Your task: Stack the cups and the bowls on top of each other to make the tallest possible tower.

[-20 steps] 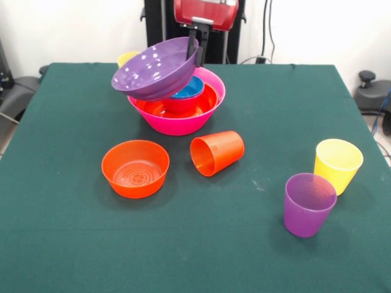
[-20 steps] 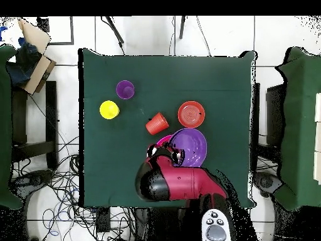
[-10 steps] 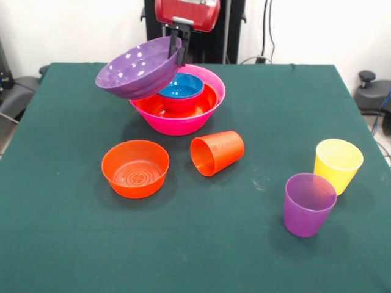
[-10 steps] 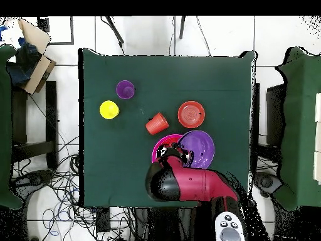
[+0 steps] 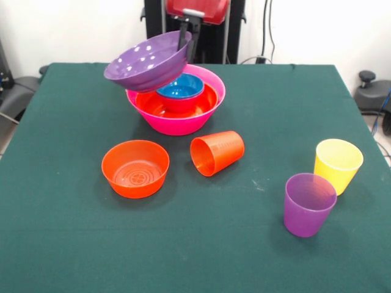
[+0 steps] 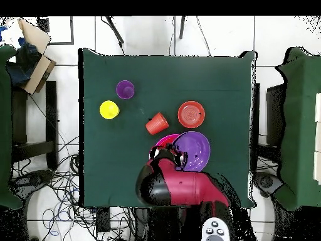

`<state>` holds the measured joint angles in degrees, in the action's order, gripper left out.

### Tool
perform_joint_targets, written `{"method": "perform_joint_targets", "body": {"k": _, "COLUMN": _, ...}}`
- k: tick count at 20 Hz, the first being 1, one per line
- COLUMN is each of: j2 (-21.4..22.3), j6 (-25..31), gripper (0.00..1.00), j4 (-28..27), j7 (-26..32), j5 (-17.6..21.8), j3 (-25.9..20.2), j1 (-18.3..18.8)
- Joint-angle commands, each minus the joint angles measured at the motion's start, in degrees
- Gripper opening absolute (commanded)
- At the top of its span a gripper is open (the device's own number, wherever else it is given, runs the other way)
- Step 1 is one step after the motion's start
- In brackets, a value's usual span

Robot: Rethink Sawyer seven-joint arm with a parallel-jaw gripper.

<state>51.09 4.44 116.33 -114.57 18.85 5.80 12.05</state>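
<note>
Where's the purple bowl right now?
In the front view the purple bowl hangs tilted in the pincer, held by its rim, up above the left edge of the pink bowl and the blue bowl inside it.

My green-clothed surface (image 5: 195, 256) sits on a white tiled floor (image 6: 144, 34). Tangled cables (image 6: 56, 182) lie beside it, and a cardboard box (image 6: 36, 53) by one corner.

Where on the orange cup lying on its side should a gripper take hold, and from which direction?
Grip the orange cup across its body near the middle, coming straight down from above. It lies on its side on the green table, mouth facing the small orange bowl, so the tapered wall is exposed on top. Jaws straddling the round body would probably hold better than pinching the rim.
</note>
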Motion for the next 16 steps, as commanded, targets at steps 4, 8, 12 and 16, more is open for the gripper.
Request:
{"method": "perform_joint_targets", "body": {"k": 4, "j2": 0.88, "j6": 6.8, "gripper": 0.0, "j4": 2.53, "j7": -9.45, "j5": -4.42, "j3": 1.85, "j1": -7.51}}
{"method": "perform_joint_targets", "body": {"k": 8, "j2": -1.2, "j6": 5.12, "gripper": 0.0, "j4": 1.8, "j7": -8.94, "j5": -5.34, "j3": 1.9, "j1": -7.83}}
{"method": "perform_joint_targets", "body": {"k": 12, "j2": -3.78, "j6": 2.55, "gripper": 0.0, "j4": 1.09, "j7": -7.53, "j5": -4.97, "j3": 1.05, "j1": -5.89}}
{"method": "perform_joint_targets", "body": {"k": 16, "j2": -5.78, "j6": 1.26, "gripper": 0.0, "j4": -0.33, "j7": -5.43, "j5": -3.55, "j3": -0.93, "j1": -2.11}}
